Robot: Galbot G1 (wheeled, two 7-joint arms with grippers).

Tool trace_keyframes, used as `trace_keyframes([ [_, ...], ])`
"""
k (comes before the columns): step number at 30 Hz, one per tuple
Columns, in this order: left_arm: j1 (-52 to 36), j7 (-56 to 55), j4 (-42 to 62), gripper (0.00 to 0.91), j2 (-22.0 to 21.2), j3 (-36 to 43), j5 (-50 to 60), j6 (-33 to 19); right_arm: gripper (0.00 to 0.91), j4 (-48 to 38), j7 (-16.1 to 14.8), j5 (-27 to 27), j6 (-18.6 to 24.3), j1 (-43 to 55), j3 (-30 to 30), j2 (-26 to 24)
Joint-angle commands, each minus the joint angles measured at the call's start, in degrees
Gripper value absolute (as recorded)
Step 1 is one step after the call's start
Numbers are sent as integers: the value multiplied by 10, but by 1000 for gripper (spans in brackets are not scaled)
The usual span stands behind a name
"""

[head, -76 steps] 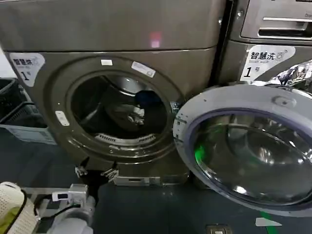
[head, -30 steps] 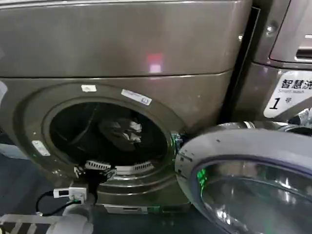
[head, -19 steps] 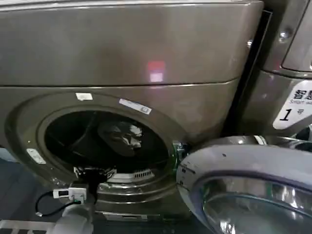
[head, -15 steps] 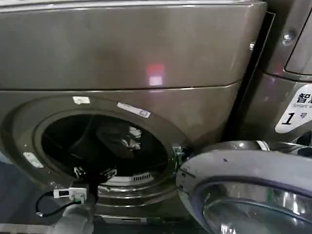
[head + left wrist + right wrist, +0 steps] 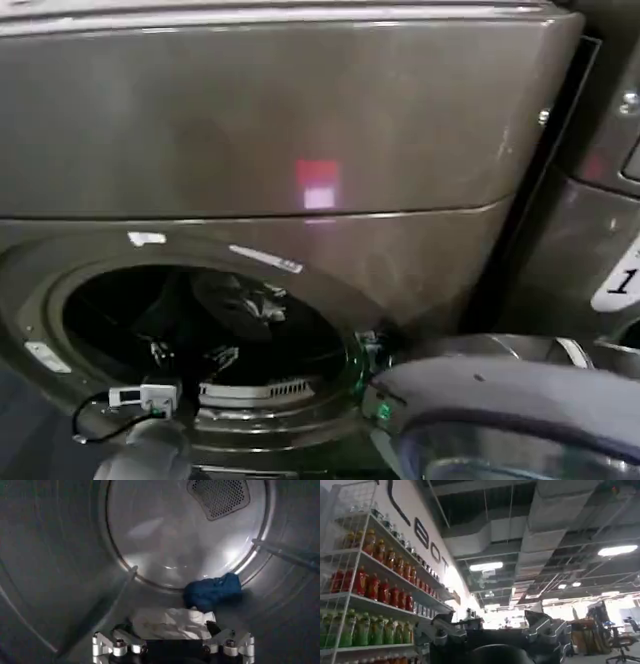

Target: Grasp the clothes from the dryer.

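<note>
The dryer (image 5: 300, 120) is a big bronze-grey machine with its round porthole open. Inside the metal drum (image 5: 60, 570) lie the clothes: a wrinkly whitish garment (image 5: 170, 621) and, just behind it, a dark blue garment (image 5: 212, 591). The whitish one also shows through the porthole as a pale bundle (image 5: 240, 298). My left gripper (image 5: 190, 355) has reached into the porthole's lower mouth. In the left wrist view, the left gripper (image 5: 167, 631) is open, its fingers either side of the whitish garment's near edge. My right gripper (image 5: 492, 630) is open and empty, raised toward the ceiling away from the dryer.
The dryer's grey-rimmed glass door (image 5: 500, 400) hangs open at the lower right, close to the porthole. A neighbouring machine (image 5: 600, 200) stands on the right. A shelf of bottled drinks (image 5: 370, 595) is beside the right arm.
The head view has closed in on the dryer. My left gripper has travelled from below the porthole up and into its mouth, toward the whitish garment.
</note>
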Motion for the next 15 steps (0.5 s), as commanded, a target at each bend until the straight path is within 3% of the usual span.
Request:
trace_keyframes([
  [1, -141, 49, 148, 907, 3, 3, 75, 5, 907, -1, -1, -1, 3, 1, -1, -1],
  [15, -337, 98, 391, 907, -5, 11, 195, -69, 907, -1, -1, -4, 4, 6, -8, -1],
])
